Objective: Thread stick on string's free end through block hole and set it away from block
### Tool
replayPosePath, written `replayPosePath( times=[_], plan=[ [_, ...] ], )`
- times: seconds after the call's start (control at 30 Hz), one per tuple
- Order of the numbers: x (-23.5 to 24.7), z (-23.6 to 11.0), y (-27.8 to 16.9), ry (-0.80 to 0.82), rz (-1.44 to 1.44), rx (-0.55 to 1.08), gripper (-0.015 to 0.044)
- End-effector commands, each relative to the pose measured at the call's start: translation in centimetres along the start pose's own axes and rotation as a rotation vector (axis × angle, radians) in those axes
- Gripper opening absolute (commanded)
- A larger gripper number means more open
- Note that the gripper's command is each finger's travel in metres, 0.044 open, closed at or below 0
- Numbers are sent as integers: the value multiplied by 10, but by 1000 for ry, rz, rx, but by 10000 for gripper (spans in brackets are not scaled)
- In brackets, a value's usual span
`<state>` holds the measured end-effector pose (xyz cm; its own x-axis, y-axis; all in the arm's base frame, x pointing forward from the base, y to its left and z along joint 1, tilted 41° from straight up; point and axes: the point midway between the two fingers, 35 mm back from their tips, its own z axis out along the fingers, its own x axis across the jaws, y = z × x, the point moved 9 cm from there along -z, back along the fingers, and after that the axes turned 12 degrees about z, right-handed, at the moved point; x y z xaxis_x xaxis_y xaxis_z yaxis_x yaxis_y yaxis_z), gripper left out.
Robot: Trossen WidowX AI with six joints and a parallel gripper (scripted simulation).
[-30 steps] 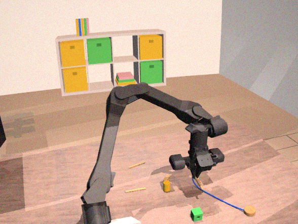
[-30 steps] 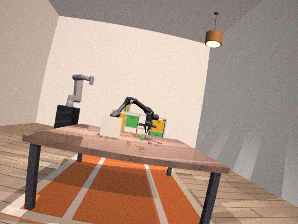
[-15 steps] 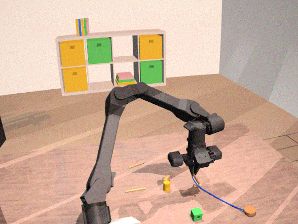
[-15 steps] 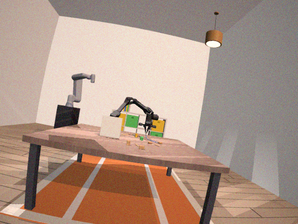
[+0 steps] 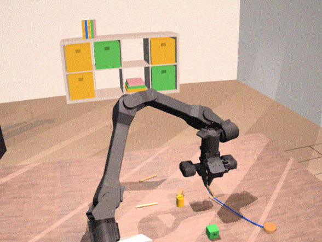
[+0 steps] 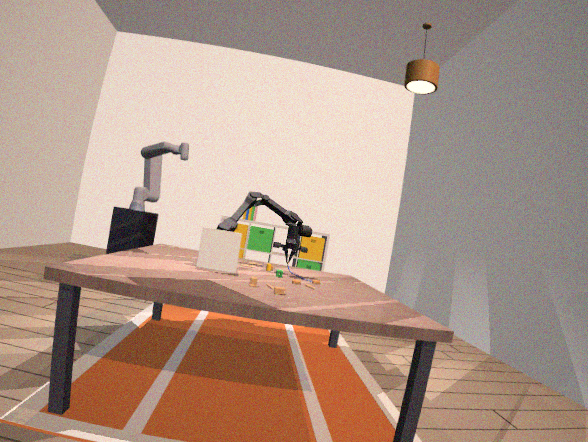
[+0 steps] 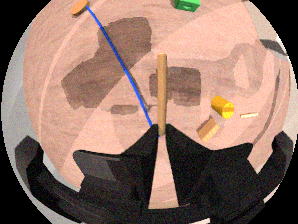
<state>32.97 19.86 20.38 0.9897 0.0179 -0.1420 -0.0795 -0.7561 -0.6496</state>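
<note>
My gripper (image 5: 207,184) (image 6: 289,258) (image 7: 161,127) is shut on the thin wooden stick (image 5: 210,190) (image 7: 161,86), holding it by its upper end so that it points down, above the table. The blue string (image 5: 237,214) (image 7: 120,63) runs from the stick down to the round wooden button (image 5: 269,227) (image 7: 80,7), which lies on the table at the right. The green block (image 5: 212,231) (image 6: 279,271) with a hole in its side sits on the table near the front, below and apart from the gripper.
A yellow cylinder (image 5: 179,201) (image 7: 222,107) stands left of the gripper, with a small wooden piece (image 5: 180,191) (image 7: 208,128) behind it. Two loose sticks (image 5: 148,178) (image 5: 146,205) lie further left. A white box (image 6: 219,250) stands by the arm's base. More wooden bits (image 6: 277,289) lie near the table's front.
</note>
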Motion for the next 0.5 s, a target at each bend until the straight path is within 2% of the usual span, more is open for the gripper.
replayPosePath(
  times=[0.0,0.47],
  plan=[
    [-2,0,-8,3,-6,2,0],
    [-6,2,-14,1,-6,7,0]
  ],
)
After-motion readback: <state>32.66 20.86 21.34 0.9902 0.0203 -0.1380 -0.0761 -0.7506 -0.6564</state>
